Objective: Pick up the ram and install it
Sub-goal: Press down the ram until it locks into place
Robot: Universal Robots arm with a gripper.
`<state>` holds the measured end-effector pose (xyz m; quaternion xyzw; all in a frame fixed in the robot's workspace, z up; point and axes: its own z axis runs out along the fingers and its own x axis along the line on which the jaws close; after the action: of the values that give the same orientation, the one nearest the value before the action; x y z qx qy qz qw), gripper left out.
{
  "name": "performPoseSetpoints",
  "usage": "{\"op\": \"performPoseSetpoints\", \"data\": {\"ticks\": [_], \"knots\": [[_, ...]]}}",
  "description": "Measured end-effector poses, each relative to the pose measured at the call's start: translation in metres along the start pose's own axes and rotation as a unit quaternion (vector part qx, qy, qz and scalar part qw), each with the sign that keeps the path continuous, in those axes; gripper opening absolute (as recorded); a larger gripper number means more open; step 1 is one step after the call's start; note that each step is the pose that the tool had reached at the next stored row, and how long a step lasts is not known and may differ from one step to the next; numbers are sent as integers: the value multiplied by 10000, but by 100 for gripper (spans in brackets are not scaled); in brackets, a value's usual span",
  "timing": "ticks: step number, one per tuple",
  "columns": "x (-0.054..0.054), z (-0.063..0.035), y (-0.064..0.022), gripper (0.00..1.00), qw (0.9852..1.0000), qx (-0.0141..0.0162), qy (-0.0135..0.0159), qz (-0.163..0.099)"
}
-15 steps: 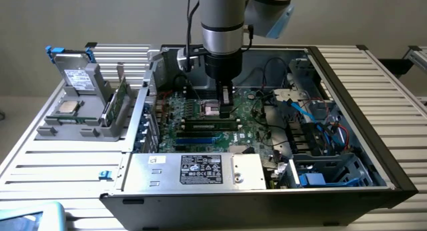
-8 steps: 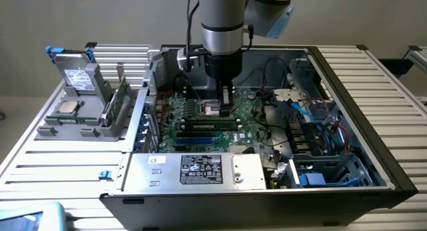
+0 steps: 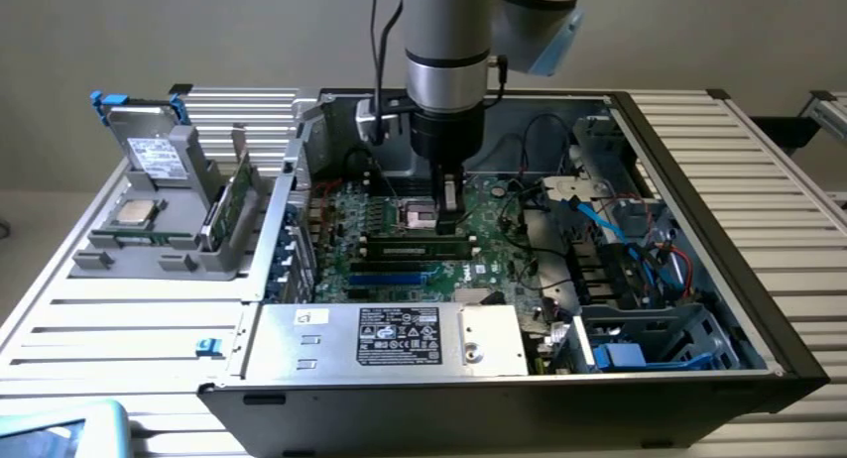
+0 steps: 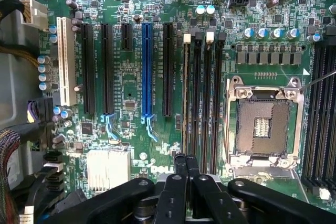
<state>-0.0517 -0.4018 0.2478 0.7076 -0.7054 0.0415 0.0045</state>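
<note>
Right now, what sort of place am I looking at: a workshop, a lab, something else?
Probably a robotics test bench for computer assembly. An open PC case lies on a slatted metal table, its motherboard bare with an empty processor socket. Beside it a grey rack holds spare parts, and a robot arm reaches in.

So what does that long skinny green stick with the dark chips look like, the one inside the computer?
The long thin green circuit-board stick has a row of dark chips along its side. It stands on its edge among the black memory slots of the green motherboard, next to the square metal processor socket. The black gripper, shut, is right over one end of it. I can't tell whether it touches.
</note>
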Motion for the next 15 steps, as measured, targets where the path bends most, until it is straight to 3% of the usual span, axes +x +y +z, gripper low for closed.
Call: {"op": "performPoseSetpoints", "data": {"ticks": [9, 15], "knots": [[-6, 91, -51, 11, 10000, -23, 3, 79], [-5, 100, -61, 11, 10000, -32, 4, 94]]}}
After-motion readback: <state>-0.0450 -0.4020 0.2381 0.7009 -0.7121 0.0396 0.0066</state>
